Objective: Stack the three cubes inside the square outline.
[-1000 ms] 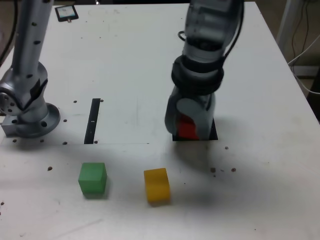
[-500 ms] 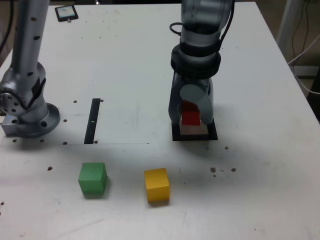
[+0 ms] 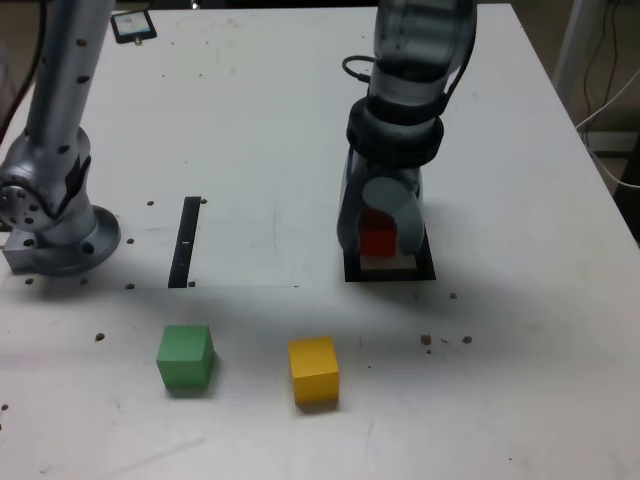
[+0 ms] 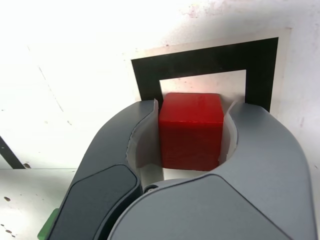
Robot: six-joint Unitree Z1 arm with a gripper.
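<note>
- Starting with the biggest thing, you have the white flat bench [image 3: 260,120] carrying everything, with the grey metal arm base [image 3: 55,225] bolted near the exterior view's left edge.
- Next, your grey plastic hand [image 3: 381,238] points down over the exterior view's right half of the bench, its jaws clamped on the small red matte cube [image 4: 190,130].
- Below it lies the flat black square outline with a white centre [image 4: 257,70]. In the wrist view the red cube sits over the white centre, with the black frame showing beyond it on three sides. Whether the cube touches the surface yet, neither view settles; you might judge it close.
- The relation that matters: the outline is straight beneath the hand, so the move ahead looks like a plain descent and release, no sideways shift.
- The thin straight black strip [image 3: 187,240] lies well to the exterior view's left of the outline.
- The small yellow matte cube [image 3: 314,370] and small green matte cube [image 3: 185,357] wait apart from each other on the near side, the yellow one nearer the hand, so it is your likely second pick.
</note>
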